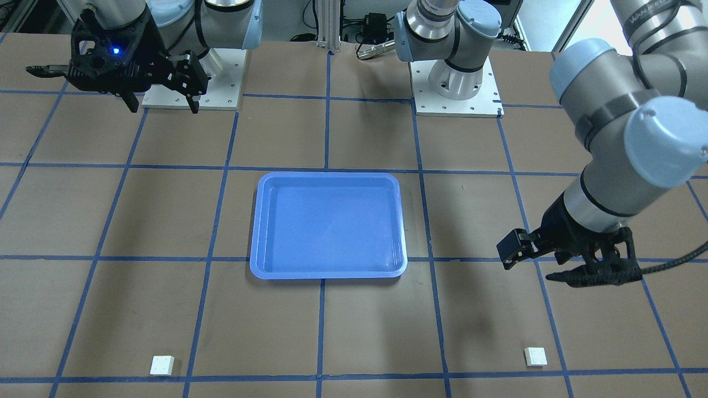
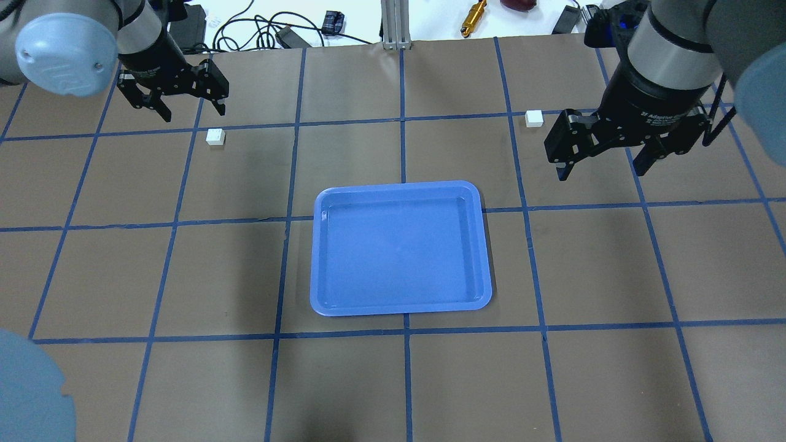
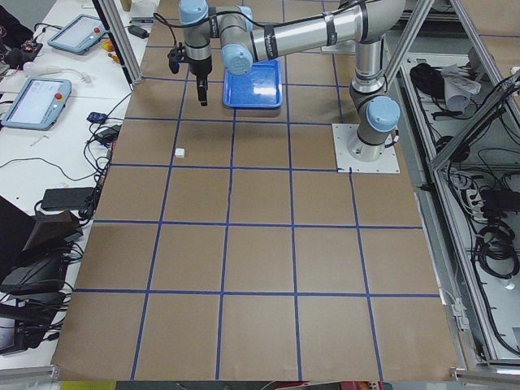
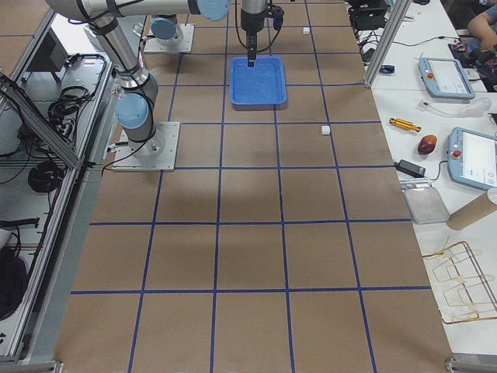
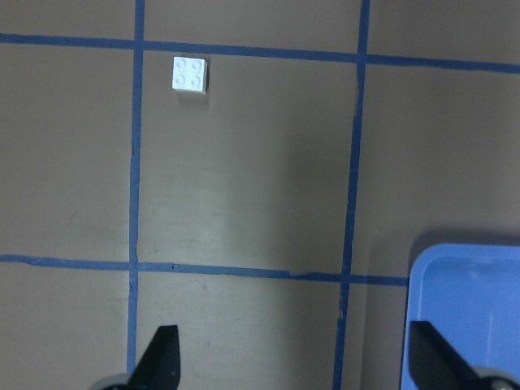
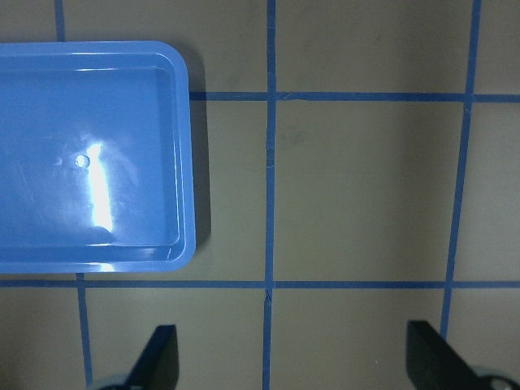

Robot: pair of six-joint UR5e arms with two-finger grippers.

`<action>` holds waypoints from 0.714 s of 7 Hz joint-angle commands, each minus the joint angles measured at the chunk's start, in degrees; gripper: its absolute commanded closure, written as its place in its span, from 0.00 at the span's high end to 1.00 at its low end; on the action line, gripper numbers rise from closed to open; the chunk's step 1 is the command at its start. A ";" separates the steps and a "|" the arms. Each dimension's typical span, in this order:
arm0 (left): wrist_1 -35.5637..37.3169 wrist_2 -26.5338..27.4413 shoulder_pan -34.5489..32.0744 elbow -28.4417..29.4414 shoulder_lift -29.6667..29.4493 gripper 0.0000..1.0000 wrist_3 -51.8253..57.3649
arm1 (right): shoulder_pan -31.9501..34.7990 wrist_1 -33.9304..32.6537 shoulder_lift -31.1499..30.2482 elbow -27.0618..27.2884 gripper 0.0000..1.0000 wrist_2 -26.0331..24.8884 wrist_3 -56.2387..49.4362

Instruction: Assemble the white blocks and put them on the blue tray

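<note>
Two small white blocks, each square with four round studs on top, lie unjoined on the brown surface (image 2: 184,270), both off the tray. The left block (image 2: 215,136) sits just beside a crossing of blue tape lines (image 2: 403,147), near the left pincer (image 2: 193,110). The right block (image 2: 534,118) lies beside a tape line, well away from the right pincer (image 2: 600,169). The blue tray (image 2: 399,245), with rounded corners and a shallow rim, sits mid-surface, well apart from both blocks. Each pincer hovers above the surface spread wide, released, grasping and touching nothing.
</note>
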 commanded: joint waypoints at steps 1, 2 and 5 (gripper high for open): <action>4.12 0.01 3.27 0.04 -6.03 1.00 0.06 | -4.29 -7.88 4.51 -0.33 1.00 6.95 -11.91; 6.50 -0.17 3.28 0.04 -8.23 1.00 0.93 | -7.36 -12.54 7.76 -0.34 1.00 9.51 -23.73; 14.78 0.36 3.36 0.74 -14.47 1.00 9.12 | -9.06 -28.79 18.31 -0.43 1.00 10.06 -41.95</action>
